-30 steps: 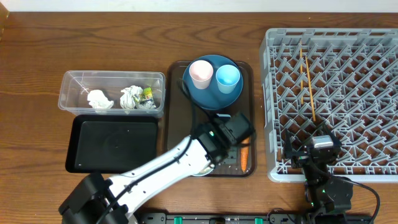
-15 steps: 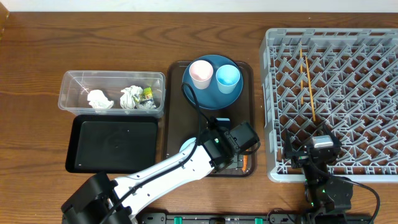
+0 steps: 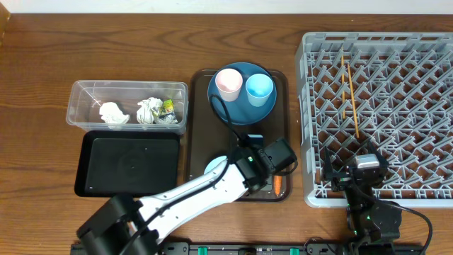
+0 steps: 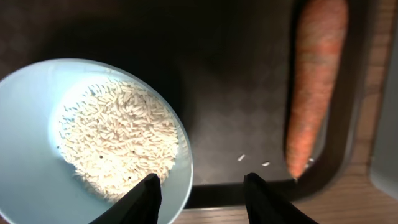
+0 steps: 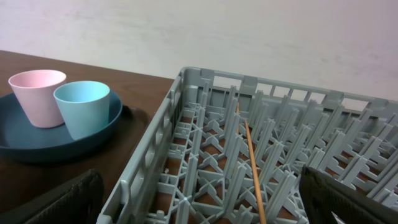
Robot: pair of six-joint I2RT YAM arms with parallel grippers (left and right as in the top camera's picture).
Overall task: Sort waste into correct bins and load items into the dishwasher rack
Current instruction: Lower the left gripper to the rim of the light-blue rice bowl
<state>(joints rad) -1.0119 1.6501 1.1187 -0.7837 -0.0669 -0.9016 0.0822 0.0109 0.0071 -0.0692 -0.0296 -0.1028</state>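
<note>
Nearest me, the left gripper hangs low over the brown tray, jaws about half apart with only bare tray between them, so it holds nothing. A second ago it sat over the tray's middle. Since then it has sunk a little, and the jaws flicked wide and came back in. The carrot hasn't budged and lies just outside the fingers, at their 3 o'clock. I read that as a miss, or lining up. Either way it still needs binning, so I'd nudge toward 3 o'clock.

The bowl of rice is at 9 o'clock, and a few loose grains lie by the carrot tip.

The right gripper is parked wide open and empty at the rack's near edge.

Farther out, the plate with the pink cup and blue cup waits at the tray's 12 o'clock end. At its 9 o'clock, the tub already has the paper wads and the wrapper.
</note>
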